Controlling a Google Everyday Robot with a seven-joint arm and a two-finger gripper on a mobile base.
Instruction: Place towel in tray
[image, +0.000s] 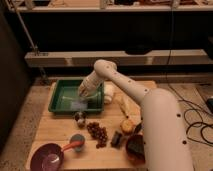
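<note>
A: One arm (150, 107) reaches over the wooden table (55, 131), and its gripper (83, 93) hangs over the green tray (59, 94), toward the tray's right half.

B: What does the gripper carry?

A: Below its tip, on the tray floor, lies a pale grey-blue patch that looks like the towel (79, 104). Whether the tip touches the towel or only hovers over it, I cannot tell.

B: And the spread of the tool?

A: I cannot tell that either; the tip is a pale blur against the tray.

B: What sits around the tray?

A: Just beside the tray's right rim stands a white roll (108, 93). Near the tray's front rim sits a small dark round thing (80, 118). Further forward from the tray lies a cluster of dark brown pieces (98, 133), with an orange fruit (128, 125) to the right of it. Well forward of the tray, at the table's near left corner, sits a purple bowl (46, 158) with an orange-handled scoop (75, 144) resting at its edge. A brown bowl (136, 148) sits at the near right, partly hidden by the arm.
</note>
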